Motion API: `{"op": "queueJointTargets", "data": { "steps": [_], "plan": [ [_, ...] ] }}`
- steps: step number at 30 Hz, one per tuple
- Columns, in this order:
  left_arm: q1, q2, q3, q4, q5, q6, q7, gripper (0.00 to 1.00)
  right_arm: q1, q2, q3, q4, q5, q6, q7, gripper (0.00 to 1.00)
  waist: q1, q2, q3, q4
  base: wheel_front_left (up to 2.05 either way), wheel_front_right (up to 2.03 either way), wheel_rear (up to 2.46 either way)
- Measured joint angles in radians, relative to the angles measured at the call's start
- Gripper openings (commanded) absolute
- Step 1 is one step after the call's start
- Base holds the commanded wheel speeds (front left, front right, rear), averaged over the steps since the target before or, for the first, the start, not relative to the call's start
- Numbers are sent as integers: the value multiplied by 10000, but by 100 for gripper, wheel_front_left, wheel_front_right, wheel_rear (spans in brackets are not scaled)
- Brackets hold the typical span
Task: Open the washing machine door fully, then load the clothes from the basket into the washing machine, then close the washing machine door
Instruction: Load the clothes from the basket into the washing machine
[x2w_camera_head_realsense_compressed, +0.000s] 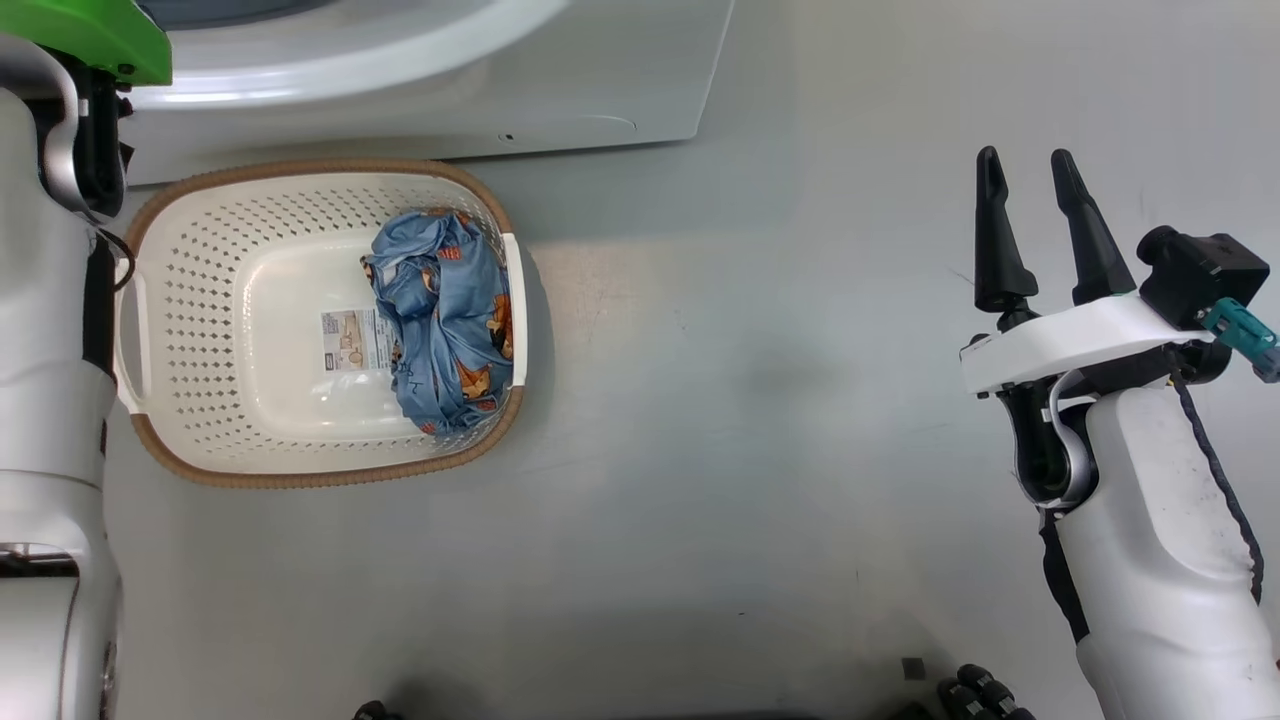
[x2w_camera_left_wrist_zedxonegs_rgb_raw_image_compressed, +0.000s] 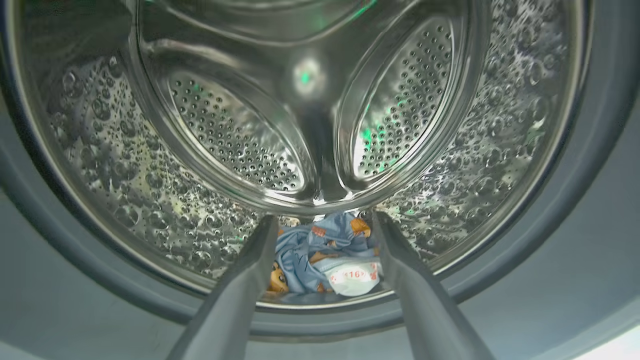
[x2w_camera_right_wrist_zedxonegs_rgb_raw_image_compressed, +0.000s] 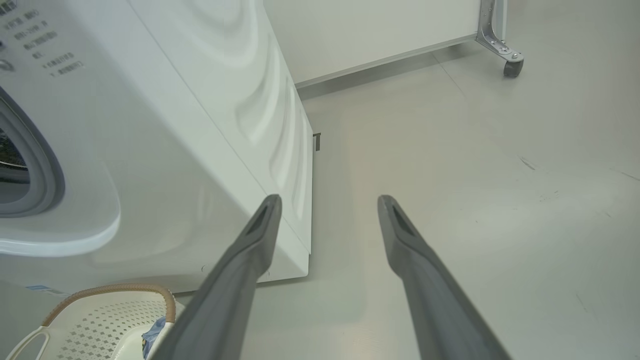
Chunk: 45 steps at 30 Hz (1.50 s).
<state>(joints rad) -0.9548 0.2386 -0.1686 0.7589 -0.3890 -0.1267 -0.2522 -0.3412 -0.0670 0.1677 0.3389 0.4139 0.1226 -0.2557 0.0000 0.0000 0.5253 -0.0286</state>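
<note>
Clothes (x2w_camera_head_realsense_compressed: 445, 320) lie bunched along the basket's (x2w_camera_head_realsense_compressed: 190, 330) right wall, long axis pointing at the washing machine (x2w_camera_head_realsense_compressed: 450, 90). The left end effector (x2w_camera_left_wrist_zedxonegs_rgb_raw_image_compressed: 322, 218), spread wide and empty, faces a garment (x2w_camera_left_wrist_zedxonegs_rgb_raw_image_compressed: 320, 250) inside the drum (x2w_camera_left_wrist_zedxonegs_rgb_raw_image_compressed: 150, 190); the right end effector (x2w_camera_head_realsense_compressed: 1025, 155), likewise open and empty, hangs well right of the basket.

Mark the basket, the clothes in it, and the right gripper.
basket (x2w_camera_head_realsense_compressed: 190, 330): head view, on its perforated left wall.
clothes (x2w_camera_head_realsense_compressed: 445, 320): head view, middle of the blue bundle in the basket.
right gripper (x2w_camera_head_realsense_compressed: 1024, 155): head view, midway between its open fingertips.
</note>
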Motion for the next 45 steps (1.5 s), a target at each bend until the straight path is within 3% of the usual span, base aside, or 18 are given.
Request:
{"op": "queueJointTargets", "data": {
  "steps": [26, 45],
  "plan": [
    [3611, -366, 677, -2897, 491, 405, -2, 100, 892, -31, 395, 435, 86, 0, 0, 100, 0, 0, -2458, -4, 0, 0, 0],
    [6694, -439, 1524, -4669, 1037, 1051, -2, 100, 1044, -125, 637, 196, 77, 0, 0, 100, 0, 0, -2980, -93, 0, 0, 0]
  ]
}}
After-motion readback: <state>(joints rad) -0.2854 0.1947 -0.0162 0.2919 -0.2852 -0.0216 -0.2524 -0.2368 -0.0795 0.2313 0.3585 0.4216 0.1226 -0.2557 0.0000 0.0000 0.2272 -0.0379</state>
